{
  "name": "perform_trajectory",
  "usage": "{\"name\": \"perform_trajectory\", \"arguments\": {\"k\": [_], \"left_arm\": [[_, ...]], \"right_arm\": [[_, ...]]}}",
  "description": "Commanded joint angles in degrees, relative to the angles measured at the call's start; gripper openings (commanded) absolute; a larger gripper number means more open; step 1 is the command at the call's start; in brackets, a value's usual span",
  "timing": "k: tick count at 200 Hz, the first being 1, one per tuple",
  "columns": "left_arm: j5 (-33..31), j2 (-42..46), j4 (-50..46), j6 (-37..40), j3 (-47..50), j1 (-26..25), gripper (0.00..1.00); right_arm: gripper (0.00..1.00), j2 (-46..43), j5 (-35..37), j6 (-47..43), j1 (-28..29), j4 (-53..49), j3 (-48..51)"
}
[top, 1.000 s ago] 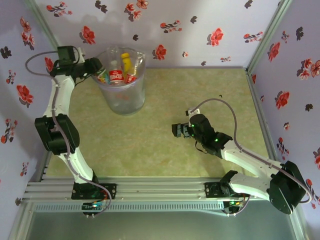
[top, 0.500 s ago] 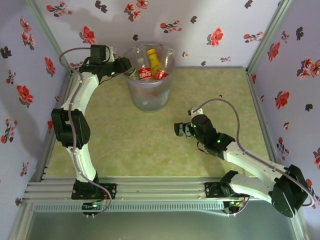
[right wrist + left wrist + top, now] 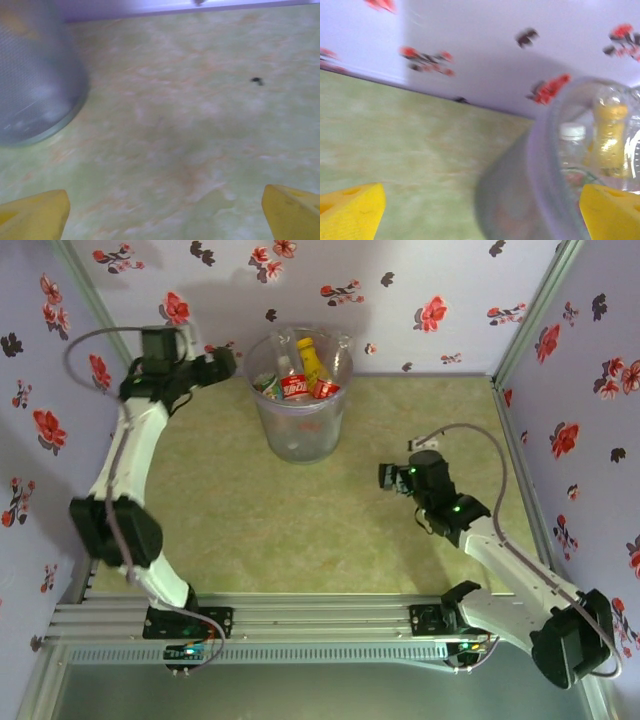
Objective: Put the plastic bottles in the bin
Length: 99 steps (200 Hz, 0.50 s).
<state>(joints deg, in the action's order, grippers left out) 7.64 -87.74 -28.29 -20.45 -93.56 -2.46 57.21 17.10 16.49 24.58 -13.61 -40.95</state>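
The bin, a translucent grey bucket, stands at the back of the table left of centre. It holds several plastic bottles, among them a yellow one and one with a red label. My left gripper hangs open just left of the bin's rim, apart from it. In the left wrist view its yellow fingertips stand wide; the blurred bin with the yellow bottle and a white-capped bottle is on the right. My right gripper is open over bare table, right of the bin.
Flowered walls close the back and both sides. In the right wrist view the bin's base is at the upper left, a small dark speck lies on the green mat, and the gripper has nothing between its fingers.
The bin slid right with my left gripper at its rim. That gripper then opened and drew back left, away from the rim. My right arm pulled back to the right.
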Motion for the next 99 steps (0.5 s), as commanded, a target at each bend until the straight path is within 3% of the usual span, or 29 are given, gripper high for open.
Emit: {"name": "perform_trajectory", "arguments": {"k": [1, 28, 62, 99], "left_arm": [[-11.19, 11.05, 5.16, 4.93, 12.73, 2.49, 1.00], [-15.60, 20.53, 13.87, 6.14, 34.78, 3.27, 1.00], [-21.77, 26.86, 24.44, 7.46, 53.33, 3.25, 1.00], [-25.12, 23.66, 37.21, 9.14, 64.81, 3.43, 1.00]], "right_arm": [[0.99, 1.16, -2.29, 0.65, -6.55, -2.07, -1.05], [0.99, 5.41, -0.29, -1.90, -12.46, 2.75, 1.68], [0.99, 11.07, 1.67, -5.01, -17.00, 13.07, 6.75], [0.99, 17.79, 1.71, -5.24, -18.54, 25.37, 10.45]]}}
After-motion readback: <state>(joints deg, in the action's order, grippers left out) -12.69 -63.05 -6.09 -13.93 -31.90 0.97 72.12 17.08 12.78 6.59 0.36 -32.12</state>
